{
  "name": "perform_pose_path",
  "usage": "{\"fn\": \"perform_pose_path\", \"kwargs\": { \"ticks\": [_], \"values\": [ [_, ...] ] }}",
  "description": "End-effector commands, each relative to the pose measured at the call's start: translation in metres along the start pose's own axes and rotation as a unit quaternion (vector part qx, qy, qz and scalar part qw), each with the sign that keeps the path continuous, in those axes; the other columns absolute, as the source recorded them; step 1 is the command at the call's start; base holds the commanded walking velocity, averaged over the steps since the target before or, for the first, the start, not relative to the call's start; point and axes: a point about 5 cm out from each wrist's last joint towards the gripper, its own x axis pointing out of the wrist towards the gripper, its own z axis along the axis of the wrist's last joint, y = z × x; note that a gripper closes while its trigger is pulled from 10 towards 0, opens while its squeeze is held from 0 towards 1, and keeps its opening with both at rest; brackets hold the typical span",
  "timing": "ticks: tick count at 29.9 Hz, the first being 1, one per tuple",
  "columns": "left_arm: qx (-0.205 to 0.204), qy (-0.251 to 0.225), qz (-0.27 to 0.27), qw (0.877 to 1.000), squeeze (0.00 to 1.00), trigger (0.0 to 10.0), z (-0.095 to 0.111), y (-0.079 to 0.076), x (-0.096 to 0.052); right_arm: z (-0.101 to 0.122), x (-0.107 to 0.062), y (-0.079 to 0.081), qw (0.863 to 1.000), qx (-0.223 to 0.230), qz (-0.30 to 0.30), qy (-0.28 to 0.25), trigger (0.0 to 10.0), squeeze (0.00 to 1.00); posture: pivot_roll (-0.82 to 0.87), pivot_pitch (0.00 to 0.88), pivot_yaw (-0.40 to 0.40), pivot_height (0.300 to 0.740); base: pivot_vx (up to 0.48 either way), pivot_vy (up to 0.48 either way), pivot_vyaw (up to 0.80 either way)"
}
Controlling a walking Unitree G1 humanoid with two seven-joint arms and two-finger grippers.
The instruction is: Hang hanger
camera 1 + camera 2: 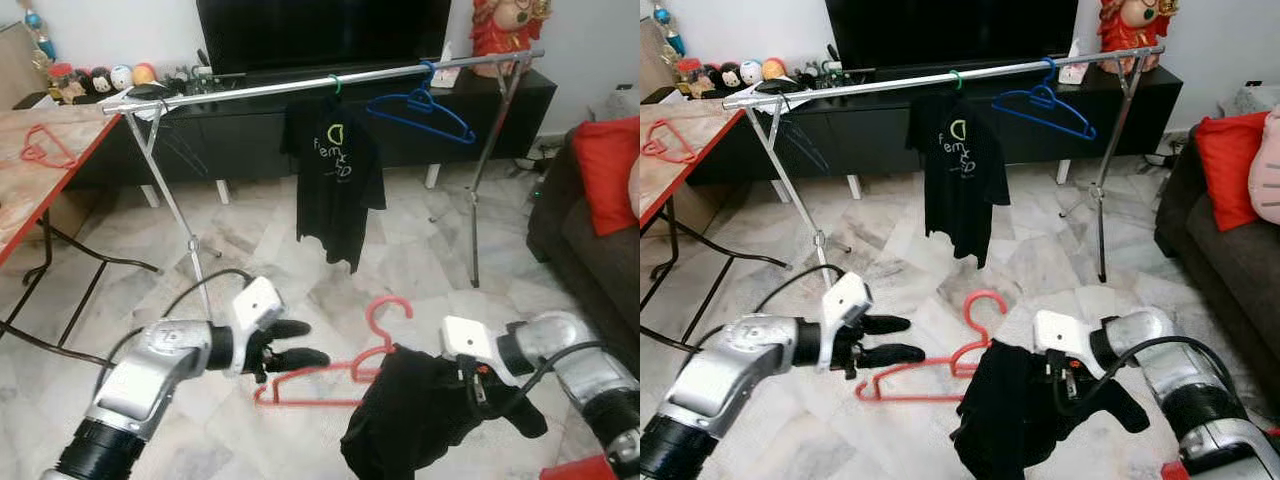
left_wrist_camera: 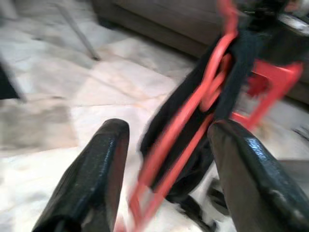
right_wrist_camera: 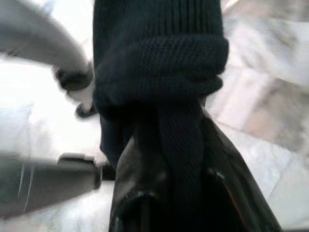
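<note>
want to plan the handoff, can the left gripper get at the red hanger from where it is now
Probably yes. The left gripper is open just beside the red hanger, with nothing between them. The right gripper holds up the black garment on that hanger.

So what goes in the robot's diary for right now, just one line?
right gripper: shut on black garment | left gripper: open, by red hanger | rail: not reached

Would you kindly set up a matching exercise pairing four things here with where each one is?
1. blue hanger
2. black T-shirt
3. red hanger
4. black garment

a. gripped in the right claw
b. hanging bare on the rail
c. hanging on the rail by a green hook
d. just beyond the open left claw

1-b, 2-c, 3-d, 4-a
</note>
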Motion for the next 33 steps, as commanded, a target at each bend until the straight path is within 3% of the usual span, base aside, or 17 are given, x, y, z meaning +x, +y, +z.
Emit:
{"fn": "perform_pose_path", "kwargs": {
  "ticks": [1, 2, 3, 7, 8, 12, 14, 15, 16, 17, 18, 19, 20, 21, 24, 29, 33],
  "values": [
    [-0.006, -0.008, 0.045, 0.999, 1.00, 10.0, -0.004, 0.008, -0.008, 0.000, -0.009, -0.005, 0.998, 0.024, -0.048, -0.041, 0.0, 0.00, -0.03, 0.000, 0.047, 0.740, 0.000, 0.000, 0.00],
    [-0.011, -0.013, 0.052, 0.999, 1.00, 10.0, -0.004, 0.008, -0.009, -0.001, -0.009, -0.005, 0.997, 0.029, -0.053, -0.050, 0.0, 0.00, -0.03, 0.000, 0.047, 0.740, 0.000, 0.000, 0.00],
    [-0.015, -0.024, 0.086, 0.996, 0.00, 10.0, -0.005, 0.012, -0.010, -0.002, -0.010, -0.005, 0.994, 0.047, -0.074, -0.067, 0.0, 0.00, -0.03, 0.000, 0.047, 0.740, 0.000, 0.000, 0.00],
    [-0.038, -0.055, 0.205, 0.976, 0.00, 10.0, -0.012, 0.024, -0.012, -0.005, -0.008, -0.009, 0.968, 0.106, -0.180, -0.137, 0.0, 0.00, -0.04, 0.000, 0.050, 0.740, 0.000, 0.000, 0.00],
    [-0.038, -0.055, 0.205, 0.976, 0.00, 10.0, -0.012, 0.024, -0.012, -0.005, -0.008, -0.009, 0.968, 0.106, -0.180, -0.137, 0.0, 0.00, -0.04, 0.000, 0.050, 0.740, 0.000, 0.000, 0.00],
    [-0.068, -0.085, 0.286, 0.952, 0.00, 10.0, -0.018, 0.025, -0.014, -0.008, 0.002, -0.007, 0.932, 0.166, -0.267, -0.181, 0.0, 0.00, -0.04, 0.000, 0.048, 0.740, 0.000, 0.000, 0.00],
    [-0.084, -0.094, 0.352, 0.928, 0.00, 10.0, -0.022, 0.031, -0.017, -0.011, 0.011, -0.006, 0.904, 0.207, -0.321, -0.191, 0.0, 0.00, -0.04, 0.000, 0.048, 0.740, 0.000, 0.000, 0.00],
    [-0.098, -0.086, 0.423, 0.897, 0.00, 10.0, -0.030, 0.038, -0.020, -0.011, 0.023, -0.002, 0.883, 0.238, -0.352, -0.198, 0.0, 0.00, -0.04, 0.000, 0.049, 0.740, 0.000, 0.000, 0.00],
    [-0.099, -0.081, 0.445, 0.886, 0.00, 10.0, -0.034, 0.040, -0.022, -0.010, 0.028, 0.001, 0.879, 0.243, -0.359, -0.200, 0.0, 0.00, -0.04, 0.000, 0.049, 0.740, 0.000, 0.000, 0.00],
    [-0.116, -0.092, 0.473, 0.869, 0.00, 10.0, -0.036, 0.042, -0.023, -0.008, 0.037, 0.004, 0.859, 0.268, -0.387, -0.200, 0.0, 0.00, -0.04, 0.000, 0.049, 0.740, 0.000, 0.000, 0.00],
    [-0.111, -0.096, 0.480, 0.865, 0.00, 10.0, -0.035, 0.041, -0.022, -0.006, 0.041, 0.005, 0.844, 0.290, -0.396, -0.214, 0.0, 0.00, -0.05, 0.000, 0.047, 0.740, 0.000, 0.000, 0.00],
    [-0.099, -0.099, 0.484, 0.864, 0.00, 10.0, -0.033, 0.040, -0.020, -0.003, 0.045, 0.007, 0.834, 0.305, -0.401, -0.226, 4.9, 0.00, -0.05, 0.000, 0.045, 0.740, 0.000, 0.000, 0.00],
    [-0.088, -0.099, 0.486, 0.864, 0.00, 10.0, -0.032, 0.039, -0.019, 0.000, 0.047, 0.008, 0.828, 0.313, -0.402, -0.235, 4.9, 0.00, -0.05, 0.000, 0.045, 0.740, 0.000, 0.000, 0.00],
    [-0.086, -0.107, 0.487, 0.862, 0.00, 10.0, -0.030, 0.038, -0.016, 0.005, 0.050, 0.011, 0.828, 0.309, -0.399, -0.244, 10.0, 0.00, -0.04, 0.000, 0.042, 0.740, 0.000, 0.000, 0.00],
    [-0.098, -0.135, 0.485, 0.858, 0.00, 10.0, -0.025, 0.033, -0.008, 0.017, 0.056, 0.013, 0.818, 0.304, -0.412, -0.262, 10.0, 0.00, -0.05, 0.000, 0.040, 0.740, 0.000, 0.000, 0.00],
    [-0.110, -0.149, 0.487, 0.854, 0.00, 10.0, -0.025, 0.026, 0.003, 0.020, 0.053, 0.007, 0.787, 0.324, -0.459, -0.253, 10.0, 0.00, -0.04, 0.000, 0.034, 0.740, 0.000, 0.000, 0.00],
    [-0.115, -0.156, 0.480, 0.856, 0.00, 10.0, -0.024, 0.022, 0.007, 0.021, 0.054, 0.006, 0.791, 0.321, -0.460, -0.243, 10.0, 0.00, -0.04, 0.000, 0.031, 0.740, 0.000, 0.000, 0.00]
  ]
}}
